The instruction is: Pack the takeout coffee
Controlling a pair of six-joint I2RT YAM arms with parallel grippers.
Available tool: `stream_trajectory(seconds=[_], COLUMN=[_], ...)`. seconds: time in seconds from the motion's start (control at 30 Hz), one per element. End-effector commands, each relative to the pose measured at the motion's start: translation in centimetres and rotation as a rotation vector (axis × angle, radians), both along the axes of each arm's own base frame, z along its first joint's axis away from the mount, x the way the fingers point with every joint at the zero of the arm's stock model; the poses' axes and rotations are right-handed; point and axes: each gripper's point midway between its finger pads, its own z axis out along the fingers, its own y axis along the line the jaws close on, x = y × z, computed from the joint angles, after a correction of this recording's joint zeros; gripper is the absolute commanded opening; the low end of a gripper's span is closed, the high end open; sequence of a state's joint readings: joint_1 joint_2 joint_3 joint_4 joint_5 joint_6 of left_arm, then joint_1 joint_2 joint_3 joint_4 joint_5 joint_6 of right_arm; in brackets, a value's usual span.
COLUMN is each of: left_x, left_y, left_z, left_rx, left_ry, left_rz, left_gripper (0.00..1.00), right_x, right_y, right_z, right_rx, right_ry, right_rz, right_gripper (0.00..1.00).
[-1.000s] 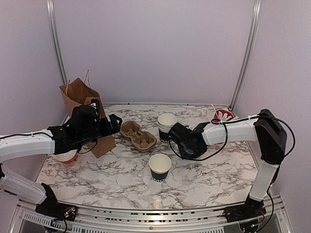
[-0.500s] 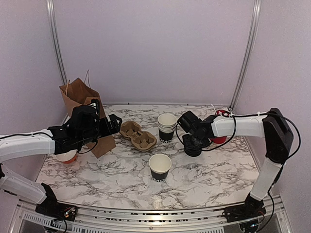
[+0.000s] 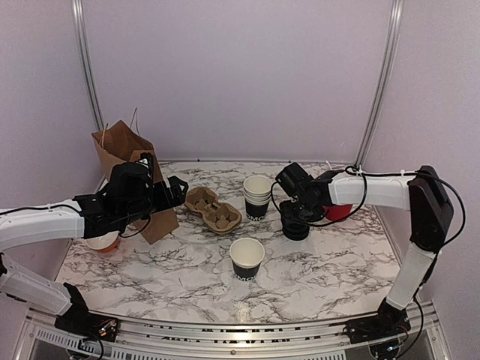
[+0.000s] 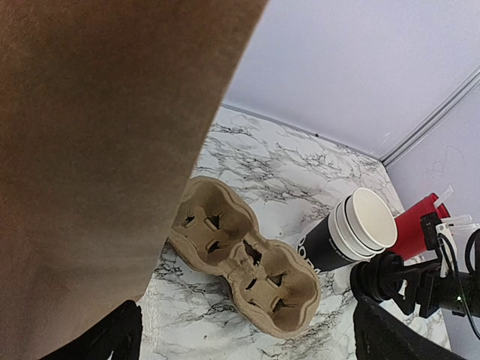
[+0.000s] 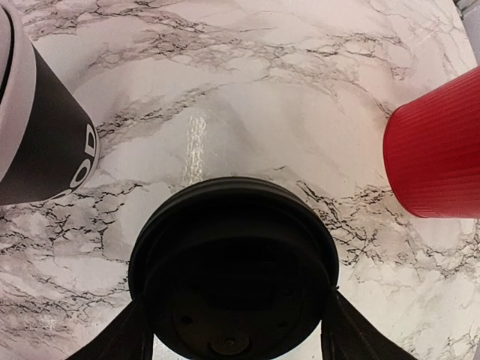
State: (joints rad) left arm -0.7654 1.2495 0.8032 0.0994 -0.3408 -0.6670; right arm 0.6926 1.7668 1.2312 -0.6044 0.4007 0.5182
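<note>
One black paper takeout coffee cup point(image 3: 247, 259) stands open-topped at the front middle of the marble table point(image 3: 165, 262). A stack of the same cups point(image 3: 257, 196) point(image 4: 352, 232) point(image 5: 37, 142) stands behind it. My right gripper point(image 3: 295, 217) point(image 5: 232, 337) points down over a stack of black lids point(image 3: 295, 231) point(image 5: 232, 277), its two fingers pressed against either side of the top lid. My left gripper point(image 3: 180, 191) point(image 4: 247, 345) hangs wide open and empty beside the brown paper bag point(image 3: 124, 150) point(image 4: 97, 135), facing the cardboard cup carrier point(image 3: 214, 208) point(image 4: 240, 262).
A red cup point(image 3: 339, 210) point(image 5: 435, 150) point(image 4: 420, 225) with white stirrers stands just right of the lids. An orange-and-white bowl point(image 3: 101, 241) sits under the left arm. Walls close off the back and both sides.
My right gripper has shifted and turned a little, still over the stack of black lids. The left arm has not moved.
</note>
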Motion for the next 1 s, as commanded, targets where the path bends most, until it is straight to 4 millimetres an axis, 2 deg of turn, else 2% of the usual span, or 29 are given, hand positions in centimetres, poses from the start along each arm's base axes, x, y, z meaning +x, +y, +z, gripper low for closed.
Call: stream_trajectory(seconds=[0.0, 0.23, 0.67, 0.97], left_x=[0.0, 0.0, -0.1, 0.0], left_y=[0.3, 0.4, 0.5, 0.5], left_z=[0.8, 0.7, 0.6, 0.6], left_rx=[-0.009, -0.012, -0.011, -0.011], left_ry=[-0.014, -0.014, -0.014, -0.013], left_rz=[0.010, 0.012, 0.014, 0.016], left_gripper=[0.99, 0.99, 0.99, 0.99], right_x=[0.6, 0.5, 0.6, 0.7], right_y=[-0.6, -0.6, -0.7, -0.6], right_z=[1.4, 0.1, 0.2, 0.8], right_rx=[0.001, -0.002, -0.011, -0.001], right_ry=[-0.003, 0.040, 0.042, 0.028], right_rz=[-0.010, -0.004, -0.004, 0.000], right_gripper=[0.63, 0.66, 0.77, 0.76])
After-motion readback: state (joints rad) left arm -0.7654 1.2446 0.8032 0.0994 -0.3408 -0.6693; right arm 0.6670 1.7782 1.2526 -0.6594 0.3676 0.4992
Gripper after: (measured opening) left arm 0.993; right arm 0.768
